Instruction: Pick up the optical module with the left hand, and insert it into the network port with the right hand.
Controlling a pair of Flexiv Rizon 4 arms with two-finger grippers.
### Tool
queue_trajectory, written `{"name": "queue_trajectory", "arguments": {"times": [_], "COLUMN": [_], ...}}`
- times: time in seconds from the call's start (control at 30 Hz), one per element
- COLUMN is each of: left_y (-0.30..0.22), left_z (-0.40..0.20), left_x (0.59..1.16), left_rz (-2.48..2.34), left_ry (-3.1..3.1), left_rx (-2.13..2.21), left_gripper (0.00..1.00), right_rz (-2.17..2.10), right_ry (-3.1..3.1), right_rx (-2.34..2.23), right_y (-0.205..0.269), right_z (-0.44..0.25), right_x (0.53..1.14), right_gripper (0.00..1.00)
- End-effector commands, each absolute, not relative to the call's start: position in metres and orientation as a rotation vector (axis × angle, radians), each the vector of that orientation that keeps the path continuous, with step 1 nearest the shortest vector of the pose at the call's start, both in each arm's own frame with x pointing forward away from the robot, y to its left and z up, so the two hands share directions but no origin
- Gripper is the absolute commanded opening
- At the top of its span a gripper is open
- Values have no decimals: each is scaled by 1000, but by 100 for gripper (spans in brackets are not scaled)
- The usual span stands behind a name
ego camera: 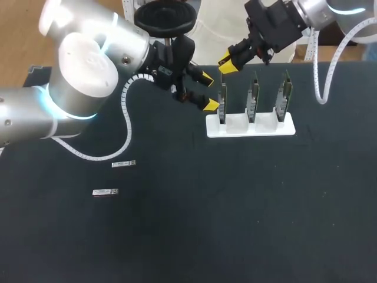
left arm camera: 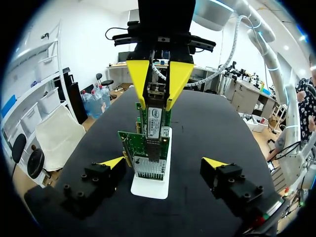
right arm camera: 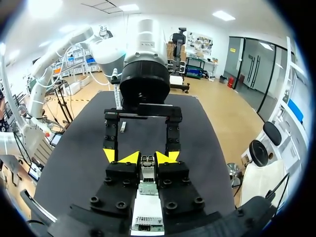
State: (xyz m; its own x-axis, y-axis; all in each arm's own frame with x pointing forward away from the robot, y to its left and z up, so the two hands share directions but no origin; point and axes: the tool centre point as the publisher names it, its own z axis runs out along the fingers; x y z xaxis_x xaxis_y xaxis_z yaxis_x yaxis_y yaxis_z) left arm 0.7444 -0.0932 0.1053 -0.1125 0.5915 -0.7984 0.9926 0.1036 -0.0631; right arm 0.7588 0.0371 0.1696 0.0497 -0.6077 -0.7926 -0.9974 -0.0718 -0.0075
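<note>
Left end effector [ego camera: 208,92] is hanging open; right end effector [ego camera: 228,63] is clamping the optical module [left arm camera: 155,93] upright over the network port [left arm camera: 154,148].

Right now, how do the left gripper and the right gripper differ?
The left gripper is open and empty; the right gripper is shut on the optical module. The left gripper hangs beside the leftmost network card; the right gripper is above it. Both have yellow tips.
</note>
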Motion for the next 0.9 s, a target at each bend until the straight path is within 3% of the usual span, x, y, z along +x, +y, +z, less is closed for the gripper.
{"name": "queue_trajectory", "arguments": {"times": [0.03,0.9], "left_y": [-94,-94], "left_z": [106,106], "left_x": [745,745], "left_rz": [-842,-842], "left_ry": [1783,1783], "left_rx": [1554,1554], "left_gripper": [100,100], "right_rz": [854,856], "right_ry": [1621,1617], "right_rx": [-1741,-1726], "right_y": [37,37], "right_z": [168,169], "right_x": [760,760], "right_gripper": [0,0]}}
